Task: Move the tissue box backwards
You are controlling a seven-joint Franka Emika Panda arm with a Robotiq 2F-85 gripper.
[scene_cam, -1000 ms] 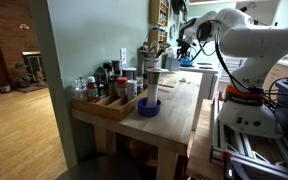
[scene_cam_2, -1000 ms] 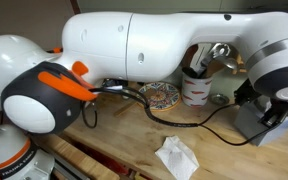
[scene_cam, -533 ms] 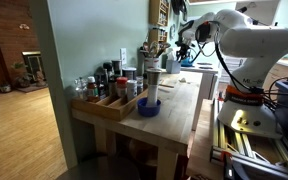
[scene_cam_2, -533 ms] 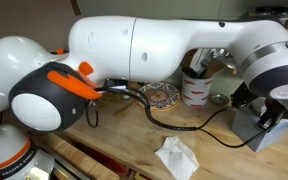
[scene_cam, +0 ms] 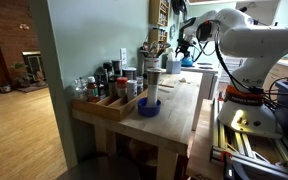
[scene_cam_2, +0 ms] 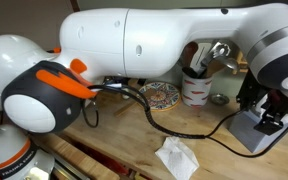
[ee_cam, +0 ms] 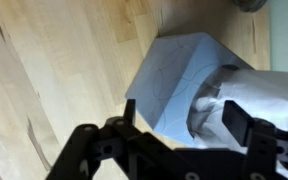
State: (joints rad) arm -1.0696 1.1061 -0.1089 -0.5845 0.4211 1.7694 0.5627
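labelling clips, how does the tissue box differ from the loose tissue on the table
The tissue box is grey-blue and boxy; the loose tissue is white and crumpled. The box sits under the gripper; the loose tissue lies apart. Both rest on the wooden table.

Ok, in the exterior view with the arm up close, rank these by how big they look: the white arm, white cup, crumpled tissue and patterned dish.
1. White arm, by far.
2. Crumpled tissue, though it lies nearest the camera.
3. White cup and patterned dish: too alike to rank.
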